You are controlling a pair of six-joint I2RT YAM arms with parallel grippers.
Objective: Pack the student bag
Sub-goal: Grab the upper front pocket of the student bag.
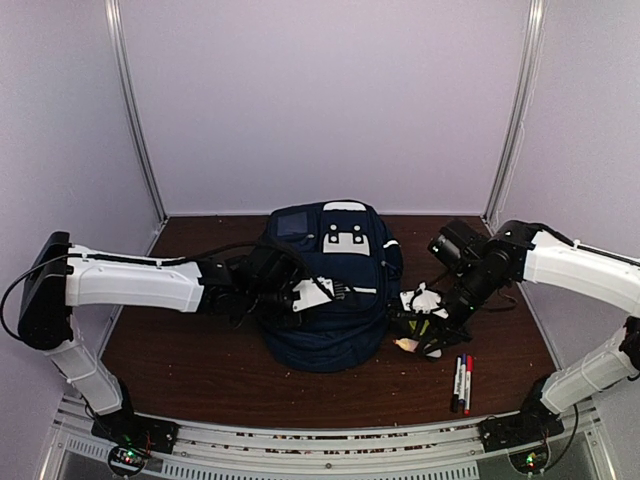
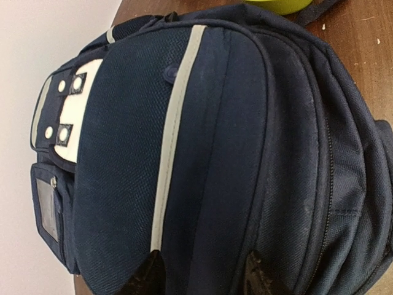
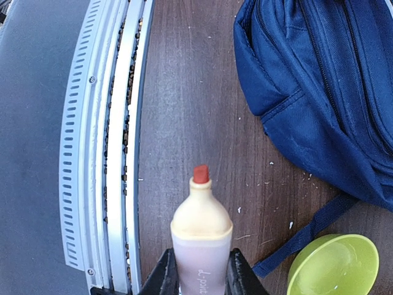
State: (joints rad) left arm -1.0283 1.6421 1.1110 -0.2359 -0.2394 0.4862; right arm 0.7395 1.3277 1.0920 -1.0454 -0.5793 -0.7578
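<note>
The student bag (image 1: 335, 300), navy with a thin pale stripe and white patches, lies in the middle of the table. It fills the left wrist view (image 2: 233, 141). My left gripper (image 1: 303, 296) rests against the bag's left side; its dark fingertips (image 2: 149, 278) stand apart and press on smooth, unpinched fabric beside the stripe. My right gripper (image 1: 418, 322) hovers just right of the bag, shut on a highlighter (image 3: 201, 230) with a cream top and an orange-red tip. The tip points toward the table's middle. The bag's corner (image 3: 319, 86) shows at upper right.
Two or three markers (image 1: 462, 383) lie near the front right of the table. A lime-green round dish (image 3: 334, 265) sits by a dangling blue strap (image 3: 307, 236), and also shows past the bag (image 2: 276, 6). A slotted metal rail (image 3: 104, 141) runs along the near edge.
</note>
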